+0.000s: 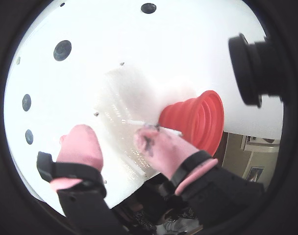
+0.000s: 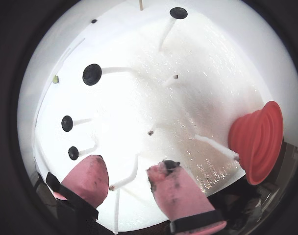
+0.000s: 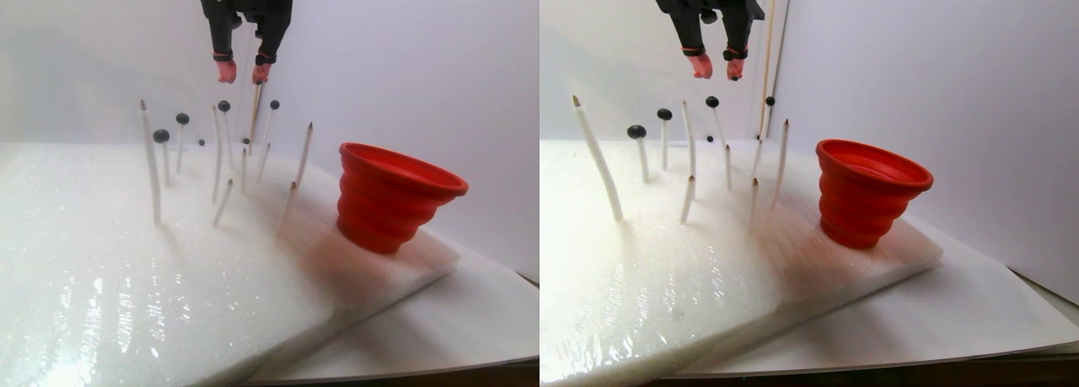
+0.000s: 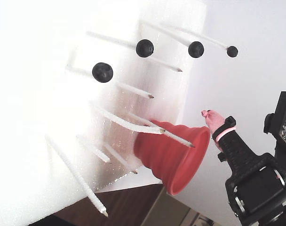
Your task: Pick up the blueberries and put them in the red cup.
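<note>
Fingers spread narrow and holding nothing — my gripper (image 2: 129, 176) hangs high over the white foam slab (image 3: 126, 260), its pink tips (image 2: 90, 178) apart with only bare sticks showing in the gap. The blueberries (image 2: 91, 74) sit speared on the tops of thin white sticks (image 3: 152, 172), beyond and to the left of my fingertips in both wrist views; I count about four or five dark ones, the nearest (image 2: 73, 152) just off my left-hand pad in a wrist view. The red cup (image 2: 257, 142) stands on the foam well off to the right of my fingers, rim flared and mouth clear of my pads. Dark smears on my right-hand pad look like berry juice, so I judge these berries soft.

What could go wrong: coming down among the empty sticks, a finger could catch one and bend it or jolt the slab. Closing too hard would crush a berry — too lightly and it stays on its stick or drops short of the cup
</note>
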Motion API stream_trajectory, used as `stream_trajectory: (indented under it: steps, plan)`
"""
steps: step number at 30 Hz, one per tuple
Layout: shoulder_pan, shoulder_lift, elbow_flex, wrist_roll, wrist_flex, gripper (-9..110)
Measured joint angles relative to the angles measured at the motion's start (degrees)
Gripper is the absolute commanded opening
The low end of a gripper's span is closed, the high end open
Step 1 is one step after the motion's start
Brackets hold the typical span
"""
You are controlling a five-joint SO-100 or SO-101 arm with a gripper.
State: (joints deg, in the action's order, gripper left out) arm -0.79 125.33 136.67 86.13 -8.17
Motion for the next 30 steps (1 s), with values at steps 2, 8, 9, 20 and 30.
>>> stream_trajectory:
  steps: [2,8,9,20,30]
  plan:
    - [0.26,-1.05,0.00,-0.35,0.79,17]
    - [0.79,-4.66,-0.70,-0.35,3.87,17]
    - [0.88,-5.01,-0.88,0.09,4.31,17]
    - [1.93,-8.53,-2.64,0.26,8.96,17]
    - [2.99,-13.36,-5.36,2.11,13.01,17]
